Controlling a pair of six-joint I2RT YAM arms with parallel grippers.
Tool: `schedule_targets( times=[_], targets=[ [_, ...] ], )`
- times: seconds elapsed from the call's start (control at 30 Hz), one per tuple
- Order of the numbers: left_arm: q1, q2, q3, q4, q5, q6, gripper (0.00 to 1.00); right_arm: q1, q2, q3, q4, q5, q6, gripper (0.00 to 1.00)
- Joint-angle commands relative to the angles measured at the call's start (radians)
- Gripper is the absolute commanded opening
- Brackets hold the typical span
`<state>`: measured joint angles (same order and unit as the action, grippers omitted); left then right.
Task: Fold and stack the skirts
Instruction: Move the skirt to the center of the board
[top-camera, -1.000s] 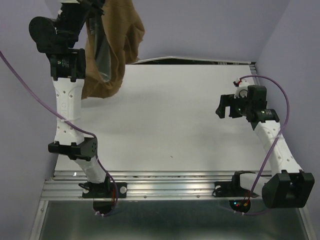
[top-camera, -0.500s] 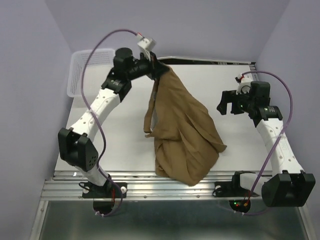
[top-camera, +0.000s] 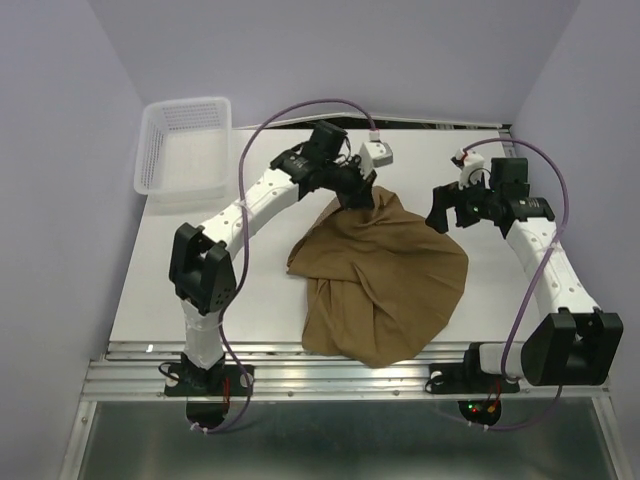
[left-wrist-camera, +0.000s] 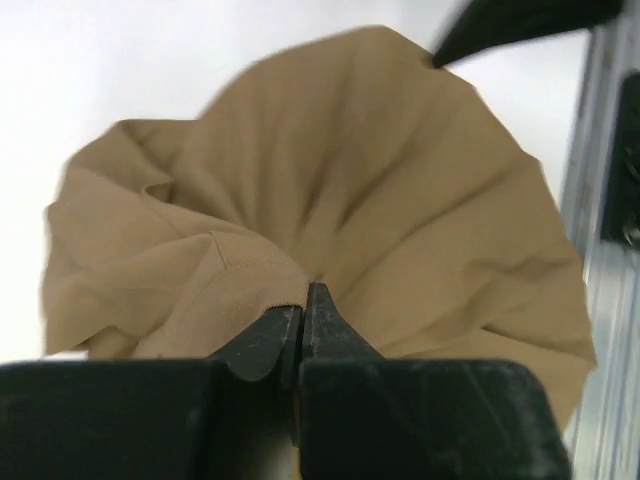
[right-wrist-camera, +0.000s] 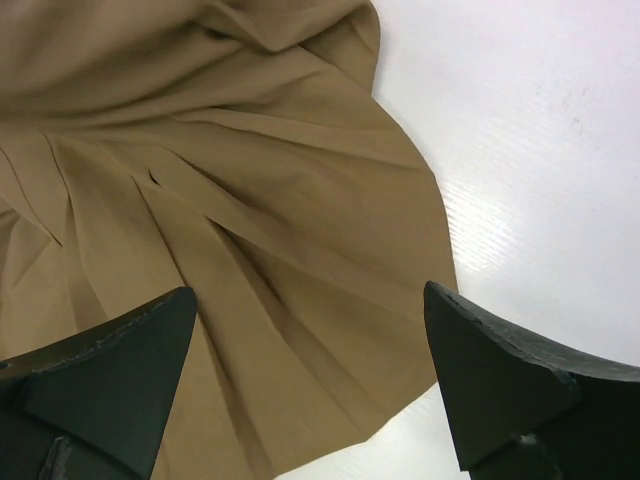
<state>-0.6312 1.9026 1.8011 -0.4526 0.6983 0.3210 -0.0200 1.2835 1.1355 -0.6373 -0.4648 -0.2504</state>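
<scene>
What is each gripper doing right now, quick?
Left gripper: closed, pinching the soft tan pleated cloth skirt.
Right gripper: open, holding nothing, above the skirt's edge.

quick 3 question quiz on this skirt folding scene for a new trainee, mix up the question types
1. True or false: the soft tan pleated cloth skirt lies inside the white plastic mesh basket.
2. Fill in the blank: the right arm's fingers hang ____ over the skirt's edge.
3. Multiple choice: which fingers are pinched shut on the skirt?
A. the left arm's fingers
B. the right arm's fingers
C. both

Key
1. False. The skirt is spread on the table, apart from the basket.
2. open
3. A
</scene>
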Motion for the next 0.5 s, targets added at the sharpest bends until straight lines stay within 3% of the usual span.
schedule_targets(
  times=[0.0, 0.07, 0.1, 0.23, 0.3, 0.4, 0.47],
  targets=[
    [-0.113, -0.031, 0.066, -0.281, 0.078, 0.283, 0.27, -0.008, 0.0, 0.055, 0.01, -0.042, -0.137, 1.0],
    [-0.137, -0.042, 0.072, -0.316, 0.052, 0.296, 0.55, -0.008, 0.014, 0.064, -0.004, -0.023, -0.165, 1.0],
    [-0.134, -0.053, 0.07, -0.319, 0.044, 0.284, 0.76, -0.008, 0.028, 0.073, -0.01, -0.02, -0.199, 1.0],
    [-0.053, -0.23, -0.02, -0.22, 0.047, 0.196, 0.84, -0.008, 0.051, 0.095, -0.035, -0.064, -0.265, 1.0],
    [0.051, -0.313, -0.141, -0.143, 0.087, 0.173, 0.9, -0.008, 0.066, 0.116, -0.054, -0.095, -0.294, 1.0],
    [0.176, -0.451, -0.314, -0.145, 0.075, 0.236, 0.93, 0.009, 0.096, 0.15, -0.09, -0.159, -0.369, 1.0],
    [0.234, -0.517, -0.412, -0.172, 0.064, 0.358, 0.93, 0.058, 0.105, 0.141, -0.091, -0.155, -0.443, 1.0]
  ],
)
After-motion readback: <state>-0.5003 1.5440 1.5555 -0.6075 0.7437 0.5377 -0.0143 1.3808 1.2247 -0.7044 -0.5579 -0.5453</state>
